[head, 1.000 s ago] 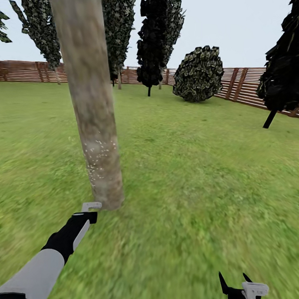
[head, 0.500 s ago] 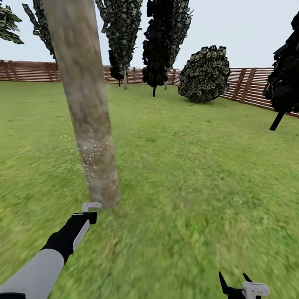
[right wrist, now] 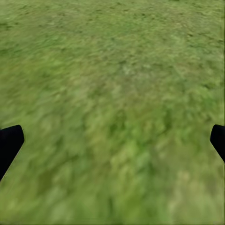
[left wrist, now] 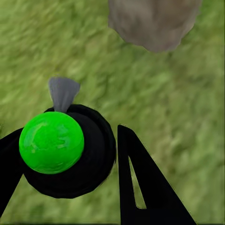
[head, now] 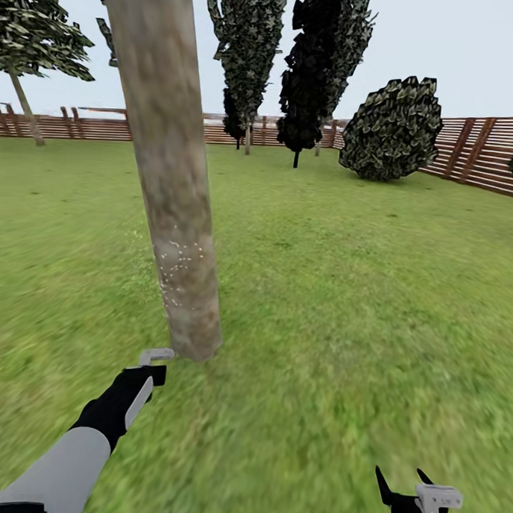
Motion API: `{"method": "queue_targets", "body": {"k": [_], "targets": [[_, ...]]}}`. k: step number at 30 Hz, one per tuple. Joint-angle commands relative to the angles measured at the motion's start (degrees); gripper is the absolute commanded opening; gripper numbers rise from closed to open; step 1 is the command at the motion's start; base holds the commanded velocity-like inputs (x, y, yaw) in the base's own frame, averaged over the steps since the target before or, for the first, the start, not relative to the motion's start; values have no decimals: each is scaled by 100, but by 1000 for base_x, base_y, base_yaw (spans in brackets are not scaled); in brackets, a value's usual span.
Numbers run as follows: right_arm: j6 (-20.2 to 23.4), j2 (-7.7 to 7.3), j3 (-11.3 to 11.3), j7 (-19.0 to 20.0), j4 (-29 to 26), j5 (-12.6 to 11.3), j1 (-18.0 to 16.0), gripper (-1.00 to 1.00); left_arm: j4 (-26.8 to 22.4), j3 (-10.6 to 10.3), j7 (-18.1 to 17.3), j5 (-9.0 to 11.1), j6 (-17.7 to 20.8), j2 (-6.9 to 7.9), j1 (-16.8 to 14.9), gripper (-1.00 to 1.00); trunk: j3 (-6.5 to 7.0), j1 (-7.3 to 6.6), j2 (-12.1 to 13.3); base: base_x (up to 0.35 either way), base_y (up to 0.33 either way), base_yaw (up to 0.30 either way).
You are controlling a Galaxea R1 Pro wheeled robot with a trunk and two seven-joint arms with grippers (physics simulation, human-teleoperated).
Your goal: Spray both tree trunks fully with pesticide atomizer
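Lawn (head: pixel 344 305), fence (head: pixel 477 150) along the far edge. Tree trunk (head: pixel 171 171) rises close ahead of the robot, mottled grey-brown, with a patch of pale speckles on the bark low down. More trees (head: pixel 250 55) stand well back near the fence, a round bush (head: pixel 396 128) to their right.

Left end effector (head: pixel 153 360) is held out low, just beside the trunk's foot. In the left wrist view it (left wrist: pixel 70 154) is clamped on the pesticide atomizer (left wrist: pixel 65 150): black round body, bright green cap, grey nozzle aimed toward the trunk base (left wrist: pixel 152 23).

Right end effector (head: pixel 414 491) hangs low at the right, fingers spread wide apart over grass (right wrist: pixel 112 108), holding nothing.
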Motion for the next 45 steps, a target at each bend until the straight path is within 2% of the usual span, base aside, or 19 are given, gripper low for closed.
{"method": "queue_targets", "body": {"k": [1,2,4,14,21,30,45], "targets": [[-25,7,-48,43,-11,39,-12,100,-4,-16,26,23,49,-9,-2,-100,-5,-1,-2,8,-5,155],[-25,7,-50,43,-14,39,-10,100,-7,10,29,27,422,0,-2,-100,-5,-1,-2,2,-1,37],[-25,7,-56,42,-14,39,-11,100,-16,-18,62,10,698,-13,-2,-100,-5,-1,-2,0,0,10],[-25,7,-57,43,-14,39,-10,100,-17,-20,73,34,691,-20,-2,-100,-5,-1,-2,-112,0,0],[-25,7,-51,41,-14,39,-13,100,-25,-22,76,29,690,-20,-2,-100,-5,-1,-2,159,-99,128],[-25,7,-54,43,-14,39,-11,100,-61,-28,75,30,690,-25,-2,-100,-5,-1,-2,209,-193,256],[-25,7,-57,43,-14,39,-12,100,-78,-28,68,28,674,-25,-2,-100,-5,-1,-2,26,-274,13]]}}
